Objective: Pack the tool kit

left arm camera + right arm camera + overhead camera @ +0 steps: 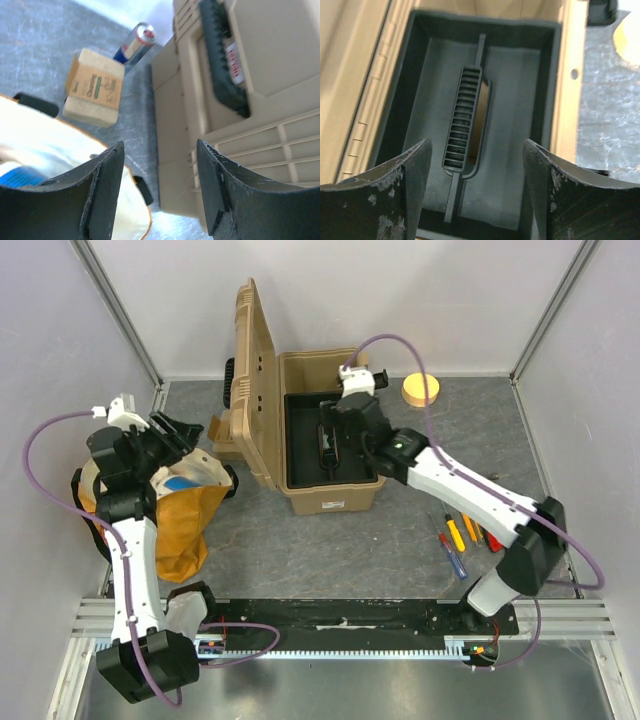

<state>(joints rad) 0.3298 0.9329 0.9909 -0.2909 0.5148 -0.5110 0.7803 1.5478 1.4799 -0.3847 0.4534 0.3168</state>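
The tan toolbox (330,495) stands open at the back, its lid (252,370) upright on the left. A black inner tray (300,435) sits inside it. My right gripper (332,435) hangs open just above the tray (520,100), with the ribbed tray handle (462,120) ahead of the open gripper (476,142); nothing is between its fingers. Several small screwdrivers (462,535) with yellow, red and blue handles lie on the mat at the right. My left gripper (185,432) is open and empty over the cloth bag, left of the lid; in its wrist view the gripper (160,145) faces the lid's black carry handle (222,55).
A yellow-cream cloth bag (185,510) lies at the left under the left arm. A small cardboard box (95,87) and a drink can (137,41) sit behind it beside the lid. A round yellow object (420,390) lies at the back right. White walls enclose the mat.
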